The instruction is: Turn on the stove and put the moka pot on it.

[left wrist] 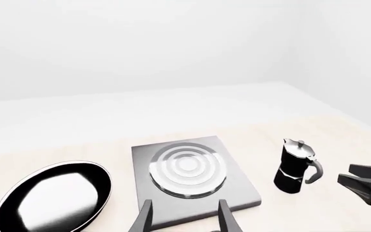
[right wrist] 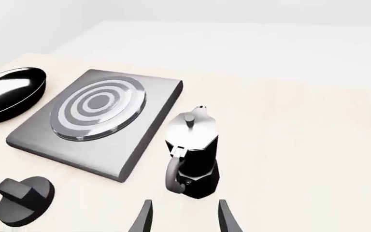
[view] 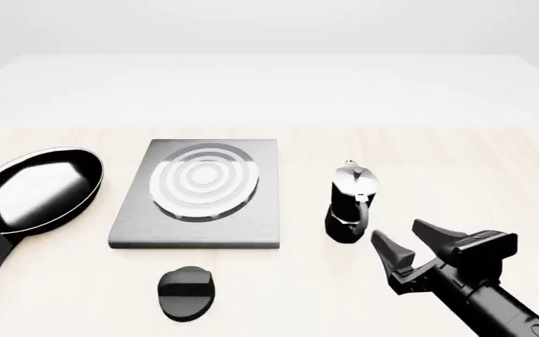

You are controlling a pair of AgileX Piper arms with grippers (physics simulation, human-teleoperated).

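The stove (view: 260, 210) is a flat grey slab with a ringed silver burner (view: 204, 181). Its black oval knob (view: 187, 291) lies apart, in front of the slab. The moka pot (view: 352, 203) stands upright on the table just right of the stove, handle toward me. My right gripper (view: 406, 237) is open and empty, close in front of and to the right of the pot, which fills the right wrist view (right wrist: 195, 150). My left gripper (left wrist: 184, 222) is open and empty, in front of the pan and left of the stove. It is partly in the front view.
A glossy black frying pan (view: 36, 188) lies left of the stove. The pale wood tabletop ends at a white far edge. The left wrist view also shows the pot (left wrist: 295, 166) and the right gripper (left wrist: 345, 171).
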